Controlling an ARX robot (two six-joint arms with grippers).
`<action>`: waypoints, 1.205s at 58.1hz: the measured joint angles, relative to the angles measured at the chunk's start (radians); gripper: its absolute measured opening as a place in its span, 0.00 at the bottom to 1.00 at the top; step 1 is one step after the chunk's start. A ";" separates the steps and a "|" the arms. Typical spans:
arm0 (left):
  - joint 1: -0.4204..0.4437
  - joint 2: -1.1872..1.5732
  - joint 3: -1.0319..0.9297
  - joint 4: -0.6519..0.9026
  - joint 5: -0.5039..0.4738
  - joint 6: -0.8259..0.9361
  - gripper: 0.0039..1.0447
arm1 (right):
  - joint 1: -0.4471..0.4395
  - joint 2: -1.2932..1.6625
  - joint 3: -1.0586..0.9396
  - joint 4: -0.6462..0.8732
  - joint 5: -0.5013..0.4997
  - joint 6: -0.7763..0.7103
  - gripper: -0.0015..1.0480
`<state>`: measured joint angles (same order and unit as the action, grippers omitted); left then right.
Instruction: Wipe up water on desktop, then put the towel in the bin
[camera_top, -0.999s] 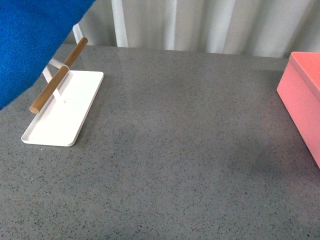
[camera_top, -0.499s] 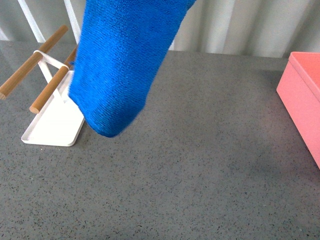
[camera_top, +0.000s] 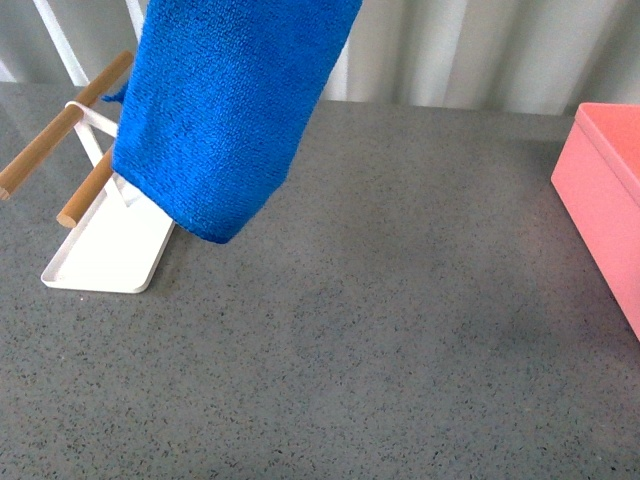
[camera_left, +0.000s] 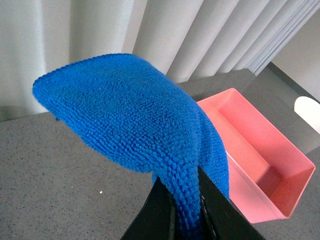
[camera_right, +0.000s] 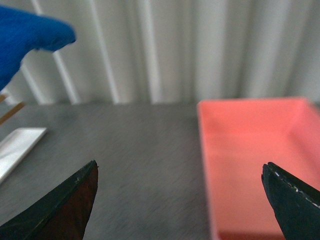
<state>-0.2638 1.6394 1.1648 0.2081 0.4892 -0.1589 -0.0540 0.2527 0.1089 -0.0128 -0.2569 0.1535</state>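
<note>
Towel (camera_top: 230, 110), fluffy royal blue, limp, pinched in left tool (camera_left: 186, 212); right tool (camera_right: 179, 170) wide.

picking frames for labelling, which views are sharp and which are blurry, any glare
Front view: sharp, the desktop speckles are crisp, with a faint pale sheen toward its far edge. Left wrist view: sharp, the towel loops are distinct. Right wrist view: soft all over, the bin edges smeared.

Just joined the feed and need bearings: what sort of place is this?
Probably a staged indoor test bench: a speckled grey desktop, a white pleated curtain as backdrop, and a white rack tray and pink bin set out.
</note>
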 joint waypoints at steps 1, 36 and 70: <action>0.000 0.000 0.000 0.000 0.000 0.000 0.04 | -0.002 0.072 0.023 0.043 -0.039 0.031 0.93; -0.001 -0.003 0.000 0.000 0.000 0.000 0.04 | 0.241 1.266 0.537 0.544 -0.365 0.318 0.93; -0.001 -0.003 0.000 0.000 0.001 0.000 0.04 | 0.416 1.541 0.704 0.764 -0.403 0.296 0.93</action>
<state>-0.2649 1.6367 1.1645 0.2085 0.4900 -0.1593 0.3618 1.7939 0.8131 0.7517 -0.6598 0.4496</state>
